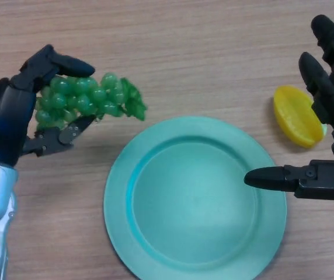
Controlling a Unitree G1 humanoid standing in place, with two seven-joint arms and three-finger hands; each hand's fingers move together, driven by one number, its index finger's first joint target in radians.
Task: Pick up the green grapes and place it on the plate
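Note:
A bunch of green grapes [91, 98] is held in my left hand [15, 111] at the left of the head view, fingers curled over its top and the thumb under it. The bunch's right end sticks out toward the plate and stops just short of its upper-left rim. The teal plate [155, 151] lies in the lower middle with nothing on it. My right hand [330, 105] shows at the right edge, fingers straight and thumb stretched out over the plate's right rim, holding nothing.
A yellow lemon-like piece [295, 116] lies on the wooden table [202, 52] to the right of the plate, right beside my right hand's fingers.

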